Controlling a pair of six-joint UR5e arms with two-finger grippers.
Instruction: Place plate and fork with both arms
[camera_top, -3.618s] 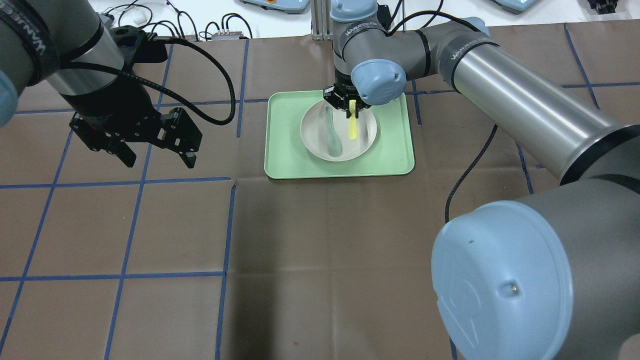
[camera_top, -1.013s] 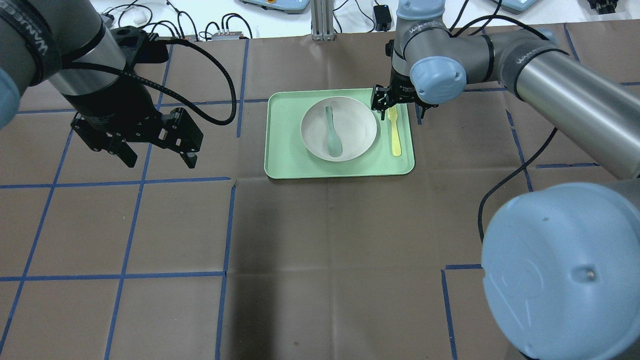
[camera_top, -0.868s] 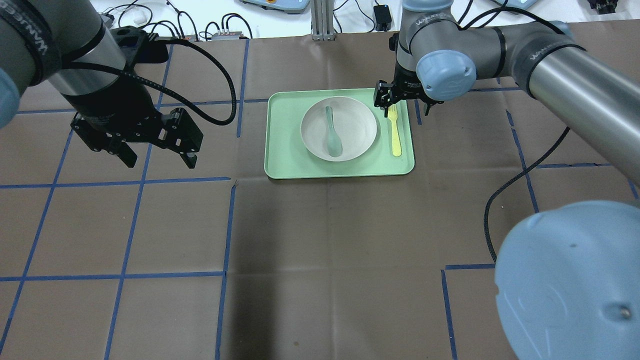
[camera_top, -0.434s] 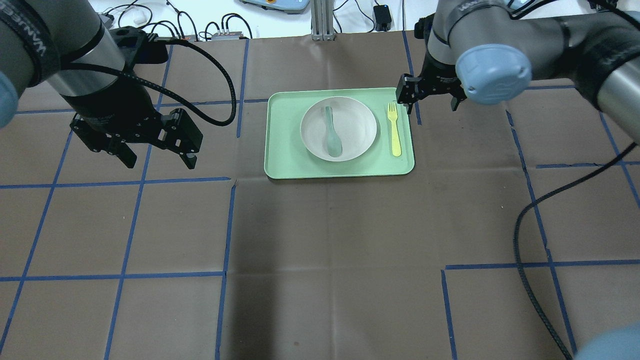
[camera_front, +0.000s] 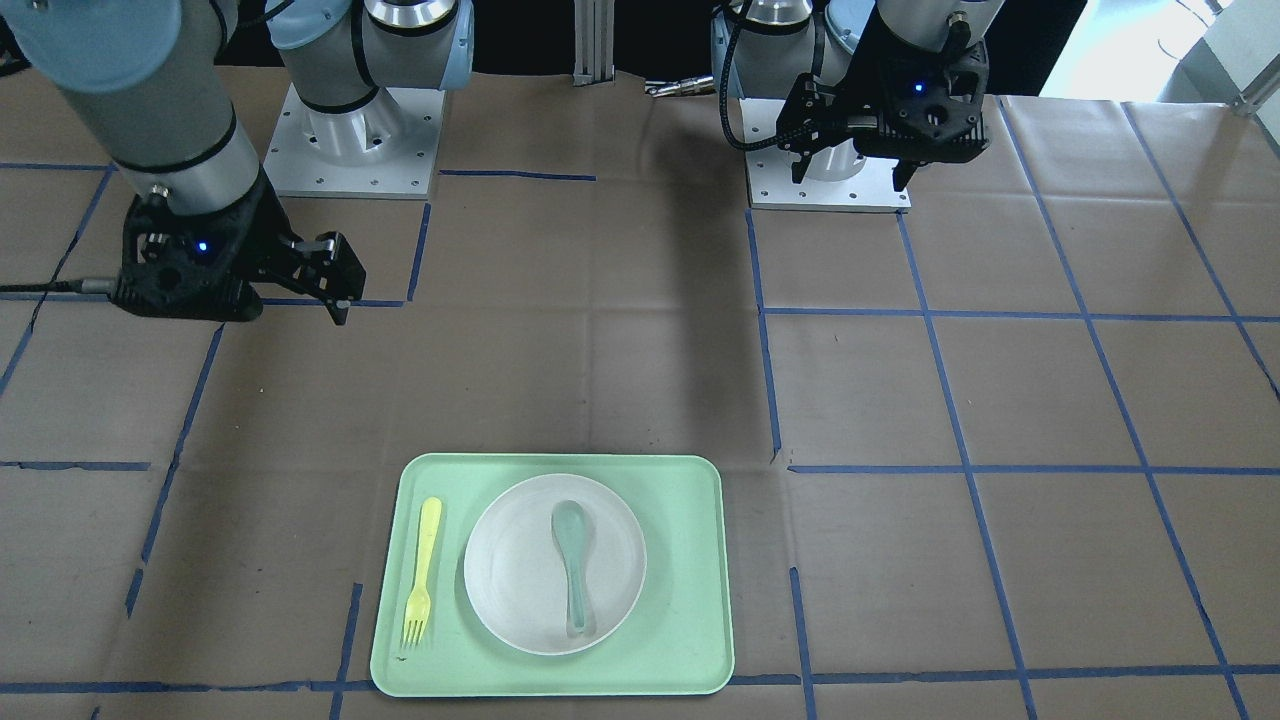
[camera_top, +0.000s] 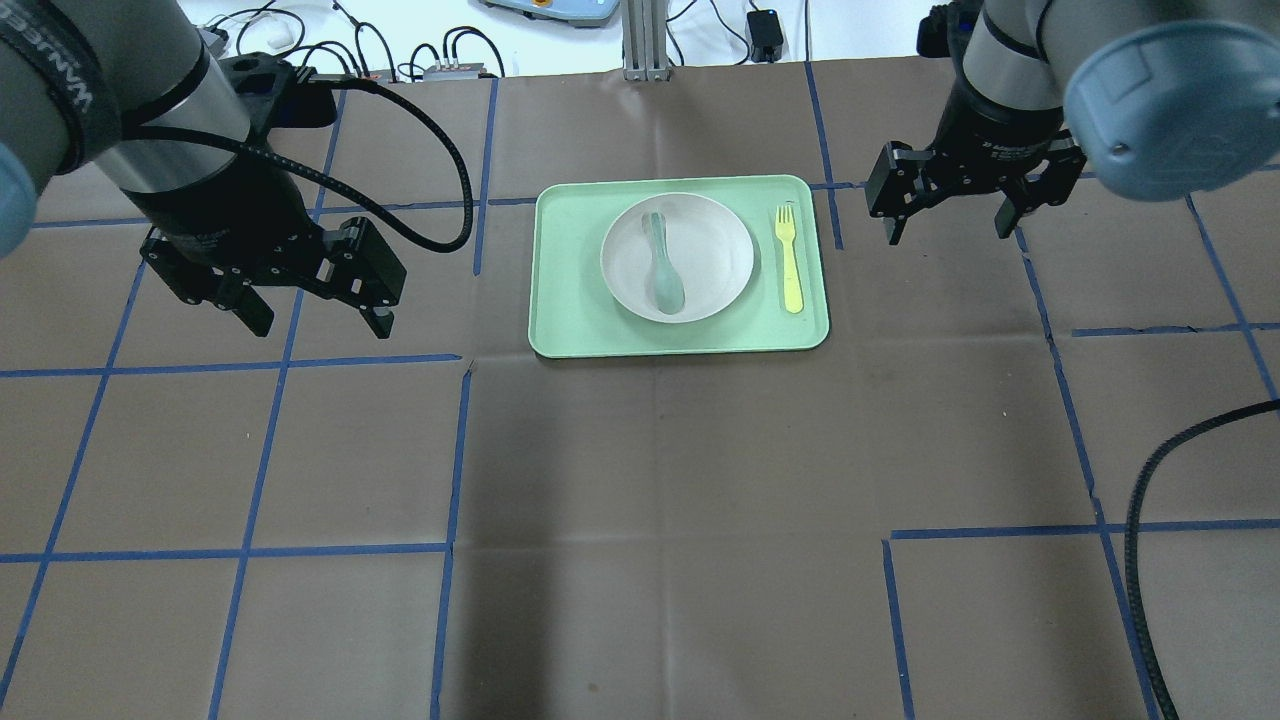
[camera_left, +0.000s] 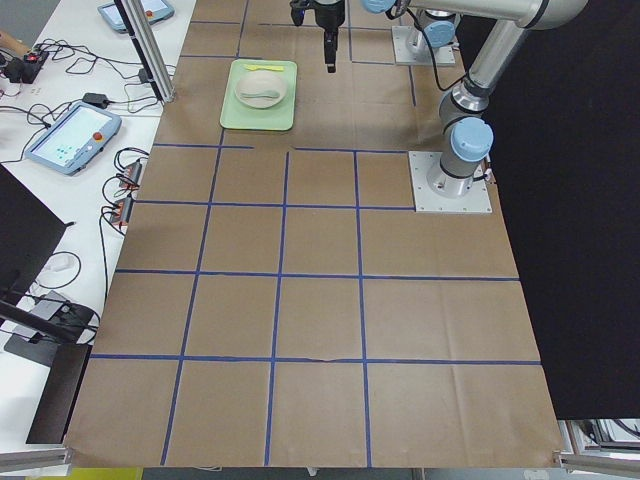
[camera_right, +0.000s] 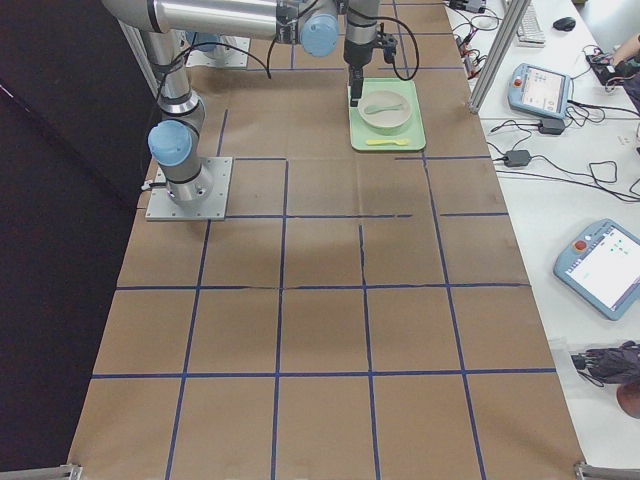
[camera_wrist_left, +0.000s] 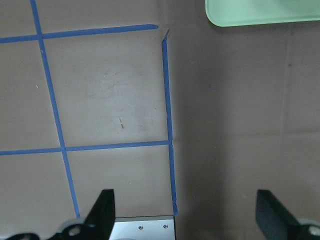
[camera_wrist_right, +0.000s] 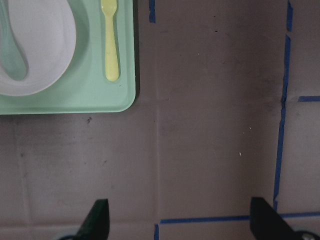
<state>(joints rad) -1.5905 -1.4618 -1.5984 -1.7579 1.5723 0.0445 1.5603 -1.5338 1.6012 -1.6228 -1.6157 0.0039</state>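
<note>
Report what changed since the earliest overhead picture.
The right gripper moved the fork from the plate onto the tray, to the plate's right, released it and withdrew rightward off the tray, jaws open. The plate, spoon, tray and left gripper stayed put.

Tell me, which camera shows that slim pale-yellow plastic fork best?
The exterior front-facing view: the slim pale-yellow plastic fork lies whole and unobstructed on the mint-green tray, tines distinct. Overhead shows it whole but smaller. The right wrist view crops its tines. Side views show a tiny sliver; the left wrist view misses it.
</note>
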